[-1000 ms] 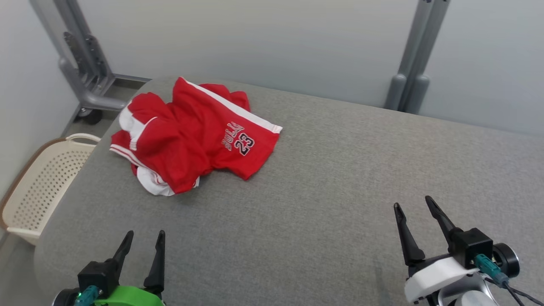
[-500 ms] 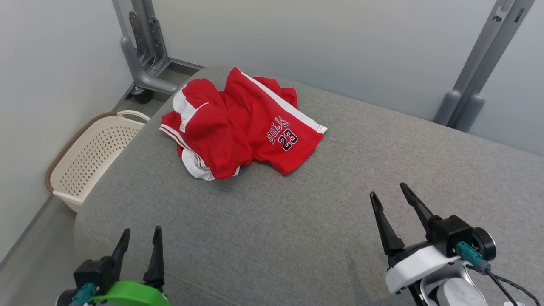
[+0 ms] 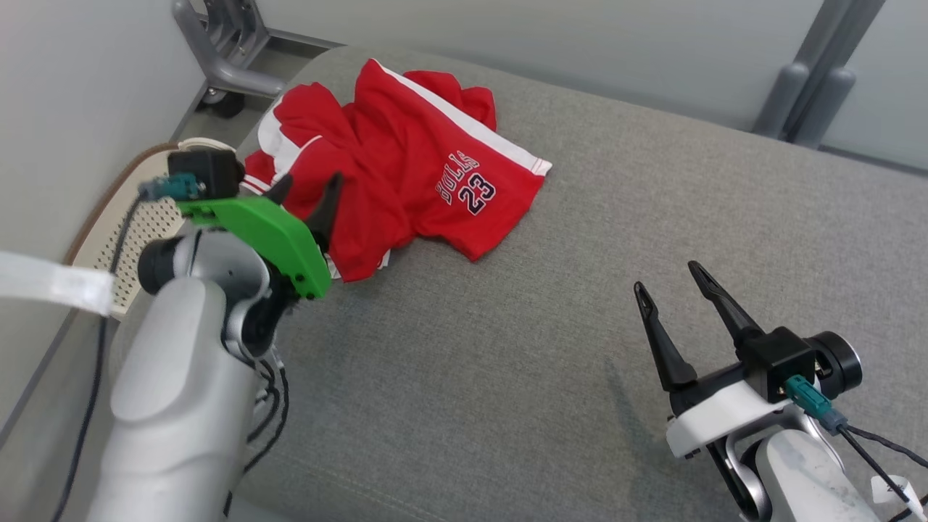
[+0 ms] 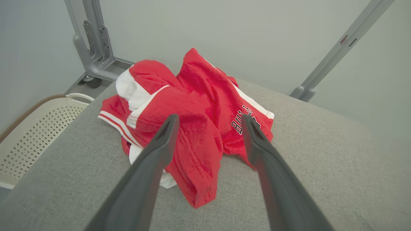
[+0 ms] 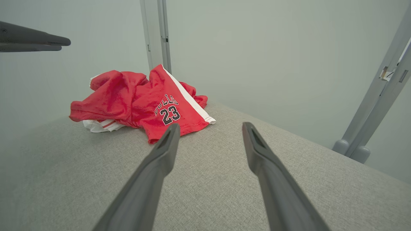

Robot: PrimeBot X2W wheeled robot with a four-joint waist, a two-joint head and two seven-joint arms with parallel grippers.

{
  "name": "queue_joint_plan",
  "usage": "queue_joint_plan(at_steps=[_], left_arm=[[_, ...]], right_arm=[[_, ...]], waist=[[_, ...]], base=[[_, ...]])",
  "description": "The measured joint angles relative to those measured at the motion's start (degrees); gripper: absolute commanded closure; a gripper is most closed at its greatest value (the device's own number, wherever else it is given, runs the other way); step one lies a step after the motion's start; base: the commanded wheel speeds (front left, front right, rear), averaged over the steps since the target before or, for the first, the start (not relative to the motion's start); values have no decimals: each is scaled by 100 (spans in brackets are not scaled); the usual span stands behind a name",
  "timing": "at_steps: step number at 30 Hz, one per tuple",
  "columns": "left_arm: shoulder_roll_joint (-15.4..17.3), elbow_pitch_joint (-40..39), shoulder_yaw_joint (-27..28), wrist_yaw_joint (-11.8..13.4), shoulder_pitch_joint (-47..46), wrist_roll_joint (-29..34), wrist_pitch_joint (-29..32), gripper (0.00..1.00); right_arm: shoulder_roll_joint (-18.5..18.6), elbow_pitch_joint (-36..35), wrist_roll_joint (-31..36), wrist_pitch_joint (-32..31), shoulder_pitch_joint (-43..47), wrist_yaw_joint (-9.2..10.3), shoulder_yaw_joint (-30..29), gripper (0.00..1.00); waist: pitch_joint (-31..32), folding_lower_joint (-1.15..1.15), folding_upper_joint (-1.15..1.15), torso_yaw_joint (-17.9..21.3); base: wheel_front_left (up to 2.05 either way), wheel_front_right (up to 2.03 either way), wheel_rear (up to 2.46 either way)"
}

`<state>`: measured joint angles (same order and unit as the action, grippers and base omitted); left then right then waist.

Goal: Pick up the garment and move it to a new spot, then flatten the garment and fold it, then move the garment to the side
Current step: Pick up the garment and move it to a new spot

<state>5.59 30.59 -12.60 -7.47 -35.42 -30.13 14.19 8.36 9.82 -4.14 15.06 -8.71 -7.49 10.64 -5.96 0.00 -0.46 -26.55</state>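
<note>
The garment (image 3: 406, 159) is a pair of red shorts with white trim and "BULLS 23" print, lying crumpled at the far left of the grey padded surface (image 3: 507, 341). My left gripper (image 3: 307, 185), on its green mount, hovers open at the garment's near left edge with nothing between its fingers. In the left wrist view the garment (image 4: 199, 96) lies just beyond that gripper (image 4: 210, 117). My right gripper (image 3: 667, 278) stands open over bare padding at the near right, well short of the garment (image 5: 135, 99). It is open in its own view (image 5: 211, 125) too.
A cream perforated basket (image 4: 32, 128) sits on the floor off the surface's left edge. Grey metal frame legs stand at the back left (image 3: 217, 51) and back right (image 3: 812, 80). A pale wall runs behind. The left gripper's fingers (image 5: 35, 40) show at the right wrist view's top left.
The head camera has shifted and tilted down. My left arm has lifted and reached forward to the garment's near left edge. The right gripper stays open but has moved a little at about the same height; the garment lies unmoved.
</note>
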Motion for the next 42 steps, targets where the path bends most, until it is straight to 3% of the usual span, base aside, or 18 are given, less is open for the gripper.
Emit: queue_joint_plan(at_steps=[6,16,17,18,20,27,42], left_arm=[[253,906,80,131,-1071,-65,693,0],[715,2360,103,346,-1655,97,772,0],[777,2494,53,374,-1654,174,740,9],[850,2637,-23,401,-1646,246,710,50],[1014,2843,-167,444,-1632,471,622,100],[1193,3209,-486,342,-1863,744,486,100],[1145,2850,-839,44,-2763,780,277,100]], right_arm=[[55,-13,30,0,-302,-1,191,0],[70,-82,29,0,-342,0,221,0],[46,-82,29,0,-347,0,243,0],[13,-79,29,0,-354,0,263,0],[-48,-91,23,0,-364,-1,269,0],[-94,-123,3,0,-359,-1,77,0],[-259,80,-207,0,24,-1,49,0]], waist=[[-560,0,0,329],[-1133,0,0,1182],[-1182,0,0,1259],[-1225,0,0,1342],[-1290,0,0,1505],[-1465,0,0,1847],[-734,0,0,1670]], base=[[0,0,0],[0,0,0],[0,0,0],[0,0,0],[0,0,0],[0,0,0],[0,0,0]])
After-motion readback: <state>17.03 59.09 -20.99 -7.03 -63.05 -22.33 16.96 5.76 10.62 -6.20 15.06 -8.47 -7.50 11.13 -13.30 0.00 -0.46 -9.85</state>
